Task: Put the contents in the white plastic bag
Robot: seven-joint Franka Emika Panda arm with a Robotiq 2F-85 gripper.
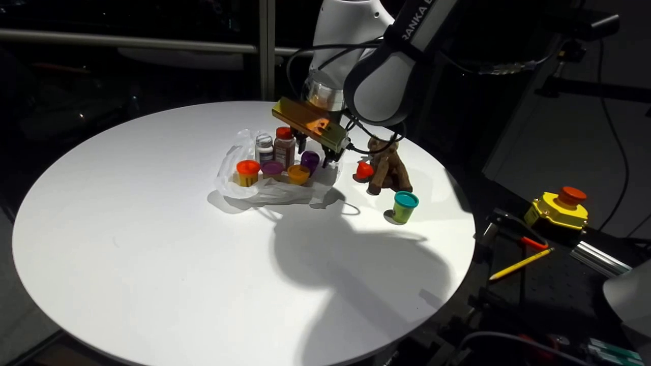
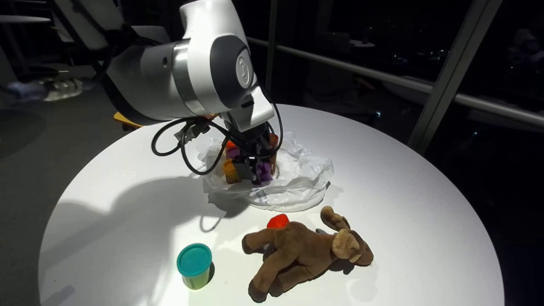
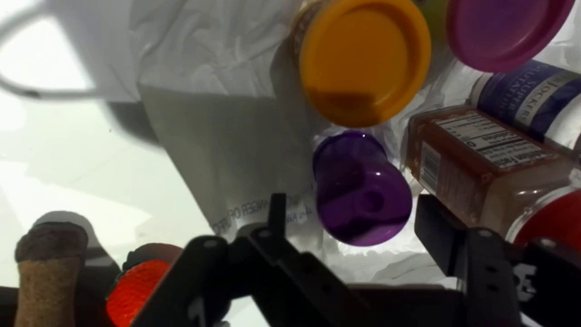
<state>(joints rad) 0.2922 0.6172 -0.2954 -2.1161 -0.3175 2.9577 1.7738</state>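
White table point(image 1: 127, 254); fingers point(image 3: 438, 231) well parted, empty, astride purple cup point(image 3: 363, 195) in bag point(image 2: 306, 187); likely release step; next, rise clear

white bottle point(image 3: 529, 97): "JOCKERS", "SUPER" | jar point(image 3: 467, 159): "Calories" | bag point(image 3: 236, 145): "DANGER" | arm point(image 1: 384, 89): "RANKA"

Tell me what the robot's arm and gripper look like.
The arm has rounded white shells, a dark panel and a silvery ring. Exterior views show a round emblem and pale letters reading "RANKA". Loose black cables hang in loops. The gripper is black and angular; a gold-orange bar is mounted beside it.
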